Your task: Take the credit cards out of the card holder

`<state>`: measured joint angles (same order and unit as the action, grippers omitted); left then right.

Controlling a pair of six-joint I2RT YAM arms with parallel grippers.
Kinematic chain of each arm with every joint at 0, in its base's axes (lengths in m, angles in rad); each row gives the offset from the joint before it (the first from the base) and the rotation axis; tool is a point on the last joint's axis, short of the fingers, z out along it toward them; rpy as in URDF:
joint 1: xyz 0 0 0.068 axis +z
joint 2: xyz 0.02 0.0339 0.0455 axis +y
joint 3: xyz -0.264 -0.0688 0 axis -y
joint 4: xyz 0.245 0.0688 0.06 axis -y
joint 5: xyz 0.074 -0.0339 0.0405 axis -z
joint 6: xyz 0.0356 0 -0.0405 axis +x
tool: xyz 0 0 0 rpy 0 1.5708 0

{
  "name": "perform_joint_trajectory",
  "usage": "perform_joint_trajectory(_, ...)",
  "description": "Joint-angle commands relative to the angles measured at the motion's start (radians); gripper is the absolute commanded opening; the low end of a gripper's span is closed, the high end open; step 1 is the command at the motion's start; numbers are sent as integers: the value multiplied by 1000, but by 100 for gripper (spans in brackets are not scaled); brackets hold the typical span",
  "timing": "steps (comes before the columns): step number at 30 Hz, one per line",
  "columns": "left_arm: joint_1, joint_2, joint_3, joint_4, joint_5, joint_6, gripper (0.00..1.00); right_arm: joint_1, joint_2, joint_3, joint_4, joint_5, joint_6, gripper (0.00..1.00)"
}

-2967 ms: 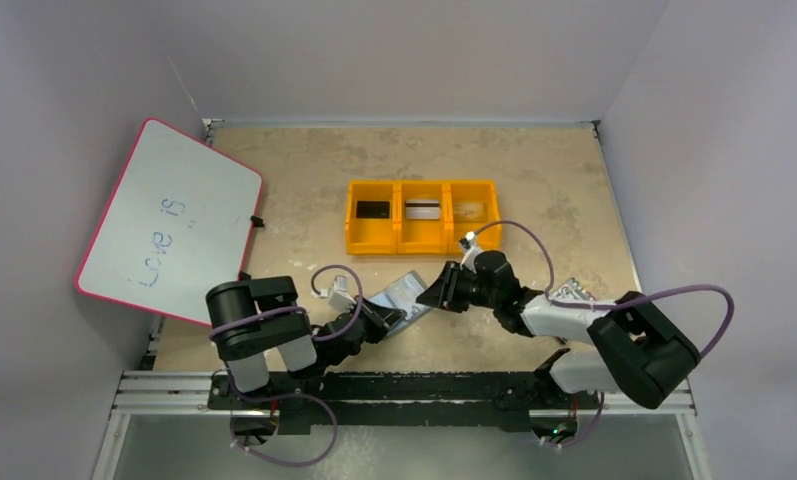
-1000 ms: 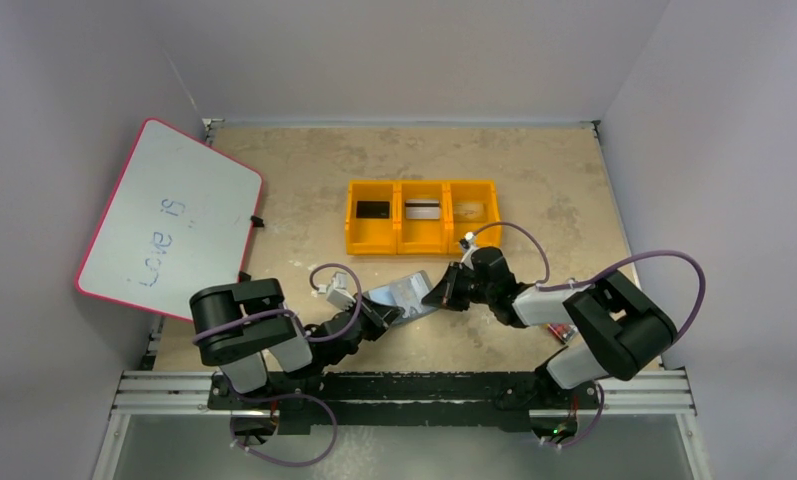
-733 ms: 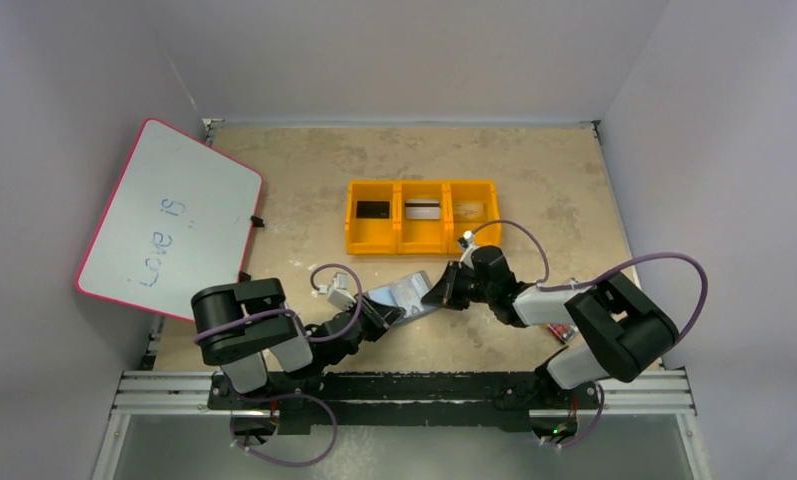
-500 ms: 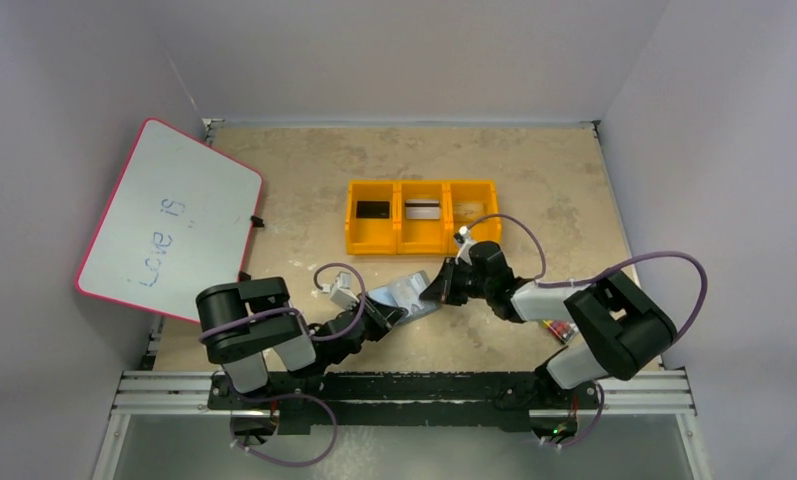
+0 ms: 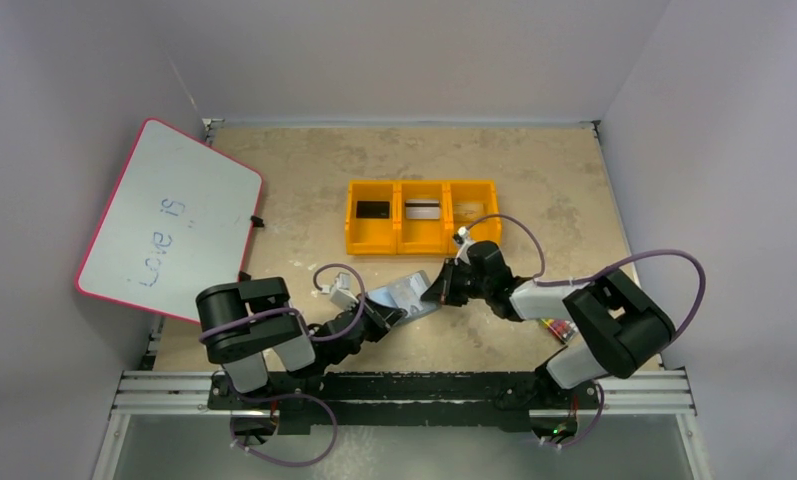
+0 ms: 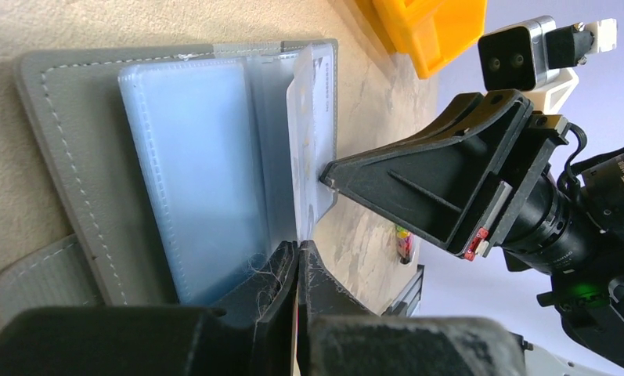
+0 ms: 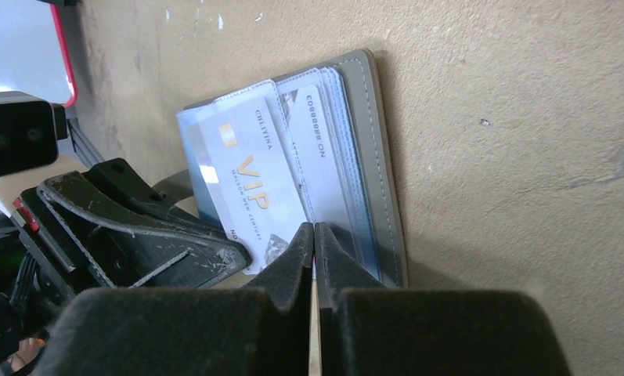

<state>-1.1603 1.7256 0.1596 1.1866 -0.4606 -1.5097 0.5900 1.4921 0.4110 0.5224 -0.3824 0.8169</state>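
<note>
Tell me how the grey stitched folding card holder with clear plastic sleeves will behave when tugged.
The grey folding card holder probably flops: one clear plastic leaf stands up while the rest lies flat. It looks thin and light, so it may slide on the beige table unless pinned. Its glossy sleeves may let the white VIP card slip out easily.

Holder point(image 5: 406, 293) is flanked closely by left gripper point(image 6: 298, 254) and right gripper point(image 7: 315, 235), little gap left between. Behind it the way is narrowed by the tray point(image 5: 399, 246); bare table point(image 5: 304, 200) is seen either side.
</note>
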Motion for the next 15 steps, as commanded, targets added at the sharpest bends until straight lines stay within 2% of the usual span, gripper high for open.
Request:
perform_joint_trajectory(1,-6,-32,-20,-7,-10,-18,0,2,-39,23,-74,82,-42,0)
perform_joint_trajectory(8,-6,-29,-3,-42,0,-21,2,22,-113,64,-116,35,-140,2)
perform_joint_trajectory(15,-5,4,26,-24,12,-16,2,90,-45,112,-156,52,-150,3)
